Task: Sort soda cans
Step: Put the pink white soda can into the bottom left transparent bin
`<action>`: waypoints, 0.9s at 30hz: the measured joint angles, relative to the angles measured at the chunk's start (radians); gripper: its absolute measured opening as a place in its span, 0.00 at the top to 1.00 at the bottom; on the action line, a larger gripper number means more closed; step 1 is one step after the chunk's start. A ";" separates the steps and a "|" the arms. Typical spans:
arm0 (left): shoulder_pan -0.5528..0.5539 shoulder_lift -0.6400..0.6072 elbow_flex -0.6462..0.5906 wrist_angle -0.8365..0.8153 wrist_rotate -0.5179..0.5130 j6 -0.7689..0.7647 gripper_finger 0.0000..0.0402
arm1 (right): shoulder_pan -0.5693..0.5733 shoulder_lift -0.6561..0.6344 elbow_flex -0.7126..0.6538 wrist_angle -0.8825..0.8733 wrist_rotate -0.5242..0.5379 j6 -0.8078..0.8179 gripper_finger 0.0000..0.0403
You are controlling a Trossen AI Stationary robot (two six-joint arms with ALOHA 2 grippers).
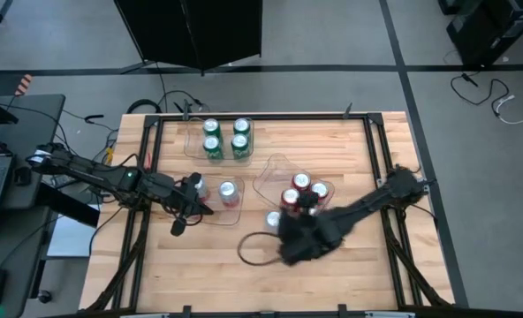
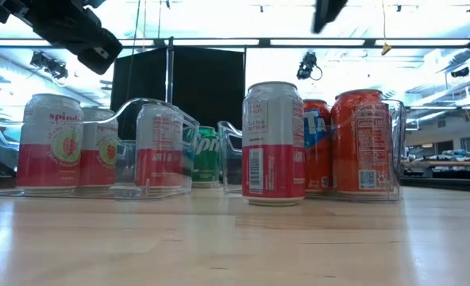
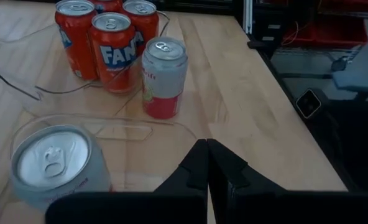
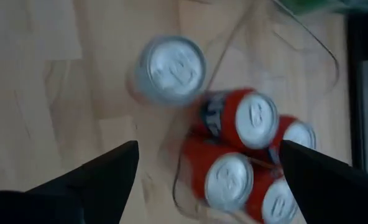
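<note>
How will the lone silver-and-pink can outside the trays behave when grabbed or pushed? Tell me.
The lone can stands upright, taller than wide, so a high push would probably tip it; on its side it would likely roll. Its smooth metal wall looks slippery, and may dent under a hard squeeze.

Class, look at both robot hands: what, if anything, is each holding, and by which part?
Nothing is held. The left hand is shut on nothing; the right hand is open above the red cans.
</note>
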 joint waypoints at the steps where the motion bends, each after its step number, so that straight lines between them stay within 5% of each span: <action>1: 0.000 0.009 0.000 0.015 0.000 -0.005 0.99 | 0.022 -0.034 -0.058 0.027 0.020 0.041 0.07; 8: 0.000 0.129 0.070 0.038 0.010 -0.030 1.00 | 0.165 -0.226 -0.506 0.474 0.083 0.275 0.07; 15: 0.000 0.336 0.282 -0.075 0.010 0.001 1.00 | 0.217 -0.209 -0.753 0.875 0.109 0.325 0.14; 19: 0.002 0.454 0.402 -0.126 0.009 0.003 1.00 | 0.258 -0.207 -0.848 0.932 0.234 0.369 0.37; 25: 0.002 0.616 0.571 -0.236 -0.004 -0.001 1.00 | 0.311 -0.207 -1.012 1.062 0.335 0.471 0.89; 27: 0.003 0.666 0.622 -0.244 -0.007 0.000 1.00 | 0.316 -0.207 -1.068 1.148 0.349 0.465 0.96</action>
